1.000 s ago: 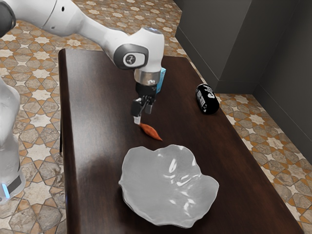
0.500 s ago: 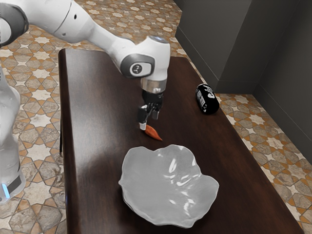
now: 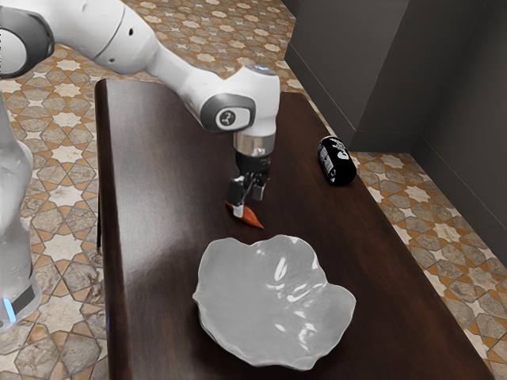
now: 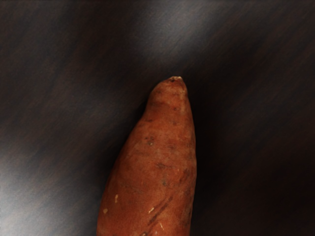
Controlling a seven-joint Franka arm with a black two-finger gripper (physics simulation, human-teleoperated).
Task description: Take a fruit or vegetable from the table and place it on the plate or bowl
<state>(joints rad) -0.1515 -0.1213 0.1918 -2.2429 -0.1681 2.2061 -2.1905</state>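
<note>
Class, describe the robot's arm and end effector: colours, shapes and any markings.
The arm is made of glossy white, rounded segments. Its last joint carries a round grey cap with a small white mark. Below it sits a silvery ring, then the slim black end effector with two fingers. The white base has a small blue light.

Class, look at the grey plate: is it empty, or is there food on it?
Empty: the plate is bare; the sweet potato lies on the table beside it.
</note>
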